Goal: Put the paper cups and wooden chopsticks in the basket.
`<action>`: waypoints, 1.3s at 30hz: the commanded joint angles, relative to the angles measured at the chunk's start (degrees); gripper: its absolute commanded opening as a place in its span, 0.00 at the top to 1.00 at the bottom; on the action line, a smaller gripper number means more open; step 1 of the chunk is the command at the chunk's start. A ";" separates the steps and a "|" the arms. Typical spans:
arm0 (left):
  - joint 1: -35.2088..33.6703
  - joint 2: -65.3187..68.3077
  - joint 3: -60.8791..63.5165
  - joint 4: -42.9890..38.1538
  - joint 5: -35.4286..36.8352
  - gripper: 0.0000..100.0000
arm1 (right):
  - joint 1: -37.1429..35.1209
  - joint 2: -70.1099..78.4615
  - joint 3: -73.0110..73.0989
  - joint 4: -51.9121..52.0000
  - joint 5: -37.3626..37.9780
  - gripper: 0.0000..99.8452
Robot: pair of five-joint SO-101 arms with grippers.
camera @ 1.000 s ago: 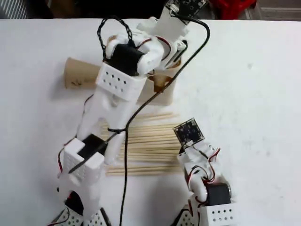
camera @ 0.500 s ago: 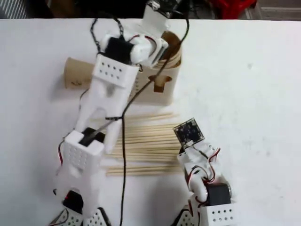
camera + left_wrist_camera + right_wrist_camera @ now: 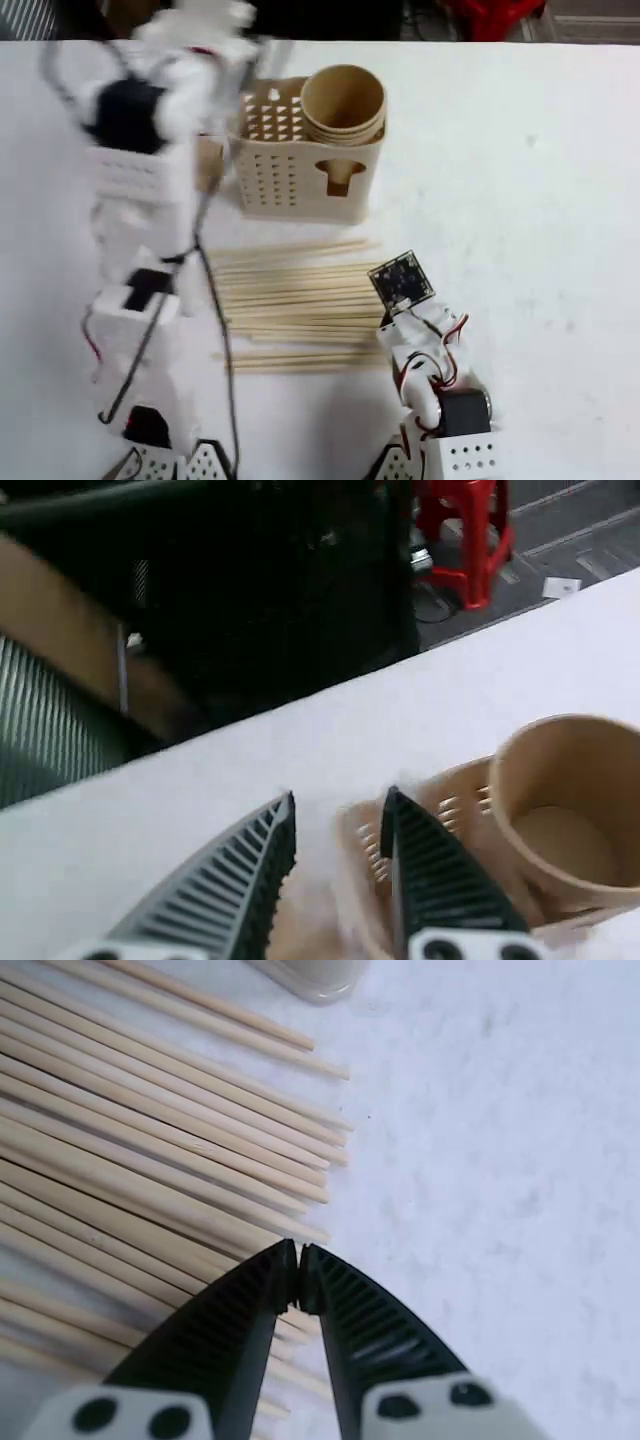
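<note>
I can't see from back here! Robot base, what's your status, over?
Left gripper open, empty, near basket. Right gripper shut above chopsticks, which lie on table. Paper cup upright in basket. Nothing between chopsticks and basket. Over.

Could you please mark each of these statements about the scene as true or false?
1. A paper cup stands inside the basket. True.
2. The chopsticks are already in the basket. False: they lie flat on the table, in front of the basket.
3. The fingers of the right gripper are shut. True.
4. The left gripper holds a paper cup. False: its fingers are open with nothing between them.
5. The basket lies tipped on its side. False: it stands upright, with its opening facing up.
</note>
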 commanded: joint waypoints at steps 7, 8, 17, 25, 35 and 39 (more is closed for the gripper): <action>-24.66 7.60 13.27 2.99 0.35 0.78 | -0.57 -0.22 -0.26 -1.27 0.62 0.98; -24.84 8.75 13.54 2.90 -1.05 0.75 | -0.57 -0.22 -0.26 -1.27 0.62 0.98; -24.48 12.88 14.24 -1.49 2.11 0.69 | -0.57 -0.22 -0.26 -1.27 0.62 0.98; -23.34 16.84 16.09 -3.43 13.80 0.69 | -0.57 -0.22 -0.26 -1.19 0.62 0.98; -19.91 24.22 15.74 -6.15 17.14 0.69 | -0.57 -0.22 -0.26 -1.19 0.62 0.98; -17.36 25.01 16.00 -4.31 18.99 0.70 | -0.48 -0.22 -0.26 -1.19 0.62 0.98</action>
